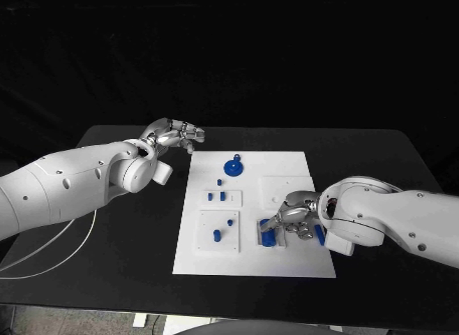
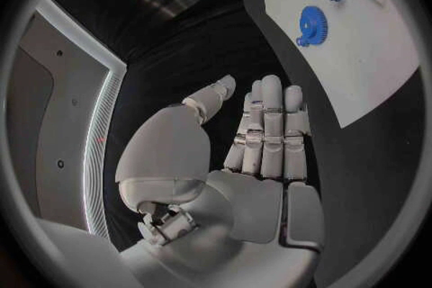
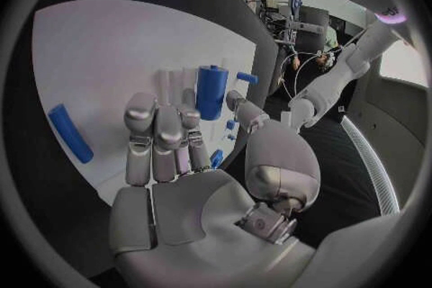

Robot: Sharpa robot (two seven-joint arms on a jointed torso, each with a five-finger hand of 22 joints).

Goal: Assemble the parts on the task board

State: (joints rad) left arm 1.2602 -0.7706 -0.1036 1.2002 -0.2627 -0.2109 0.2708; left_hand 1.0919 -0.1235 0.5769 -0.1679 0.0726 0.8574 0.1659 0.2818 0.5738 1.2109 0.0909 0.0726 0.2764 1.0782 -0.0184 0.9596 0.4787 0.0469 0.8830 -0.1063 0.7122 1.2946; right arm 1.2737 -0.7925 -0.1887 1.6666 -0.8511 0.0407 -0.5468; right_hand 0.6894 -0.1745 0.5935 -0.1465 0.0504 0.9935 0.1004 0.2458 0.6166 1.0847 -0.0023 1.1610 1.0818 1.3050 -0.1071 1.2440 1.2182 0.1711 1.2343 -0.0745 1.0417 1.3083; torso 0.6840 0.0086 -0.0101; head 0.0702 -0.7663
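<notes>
Fingers on the right hand point(image 1: 295, 218) are curled down over the board's point(image 1: 290, 265) near right corner, right at a blue cylinder point(image 3: 212, 90), but honestly I can't tell if they've actually got hold of it. Left hand point(image 1: 172, 133) hangs off the board's far left corner, fingers straight and together, holding nothing. Progress-wise it looks early: the gear point(image 1: 234, 167) sits near the far edge, small pegs point(image 1: 222, 197) in the middle, another blue bar point(image 3: 69, 132) lying loose. Most of the assembly looks still to do.
</notes>
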